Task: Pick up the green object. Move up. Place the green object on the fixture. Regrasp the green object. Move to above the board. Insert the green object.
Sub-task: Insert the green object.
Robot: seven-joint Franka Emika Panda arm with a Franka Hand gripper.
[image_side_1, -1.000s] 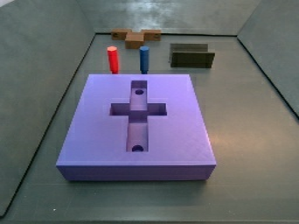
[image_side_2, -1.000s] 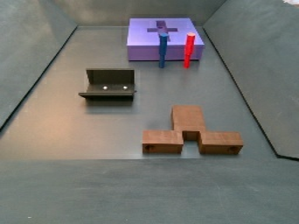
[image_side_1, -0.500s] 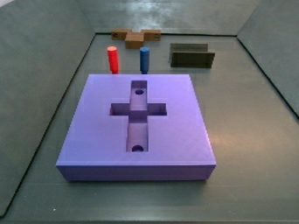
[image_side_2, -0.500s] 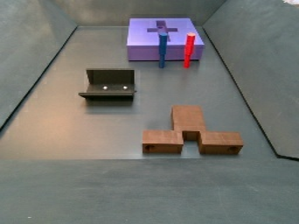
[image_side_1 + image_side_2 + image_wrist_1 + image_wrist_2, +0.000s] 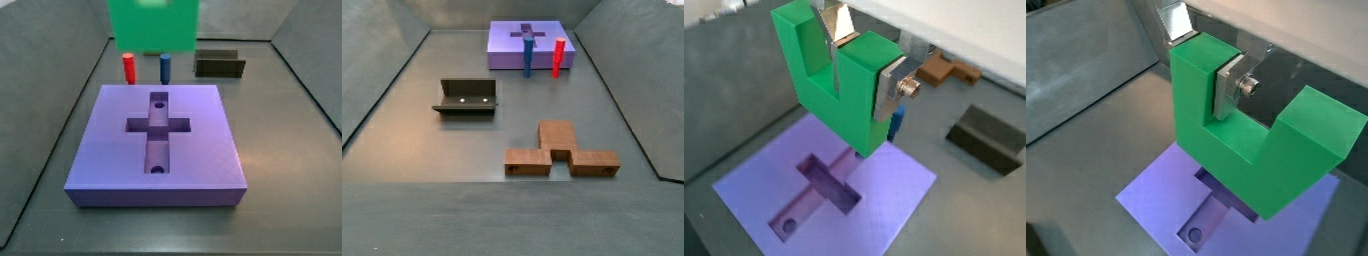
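Wrist views: both show the green object point(image 5: 834, 85) held up in the air above the board point(image 5: 885, 205), its two prongs and square notch plain to see.
Gripper: the gripper point(image 5: 1204, 62) is clamped on the green object; a silver finger plate point(image 5: 1229, 88) with a bolt presses flat against one prong, and a second plate point(image 5: 838, 22) shows in the notch in a wrist view.
Green object: bright green, U-shaped, off every surface; in a side view point(image 5: 151, 24) it hangs at the picture's top edge, above the far end of the board and in front of the pegs.
Board: thick purple slab point(image 5: 110, 150) lying on the floor, with a cross-shaped recess point(image 5: 158, 125) in its top and a small round hole at each end of the long arm; nothing sits in the recess.
Pegs: a red peg point(image 5: 128, 70) and a blue peg point(image 5: 164, 69) stand upright side by side just past the board's far edge.
Fixture: the dark fixture point(image 5: 468, 97) stands on the floor well apart from the board, with nothing on it.
Brown piece: a brown T-shaped piece point(image 5: 561, 150) lies flat on the floor, near the fixture and far from the board.
Floor: grey, walled on its sides point(image 5: 422, 190).
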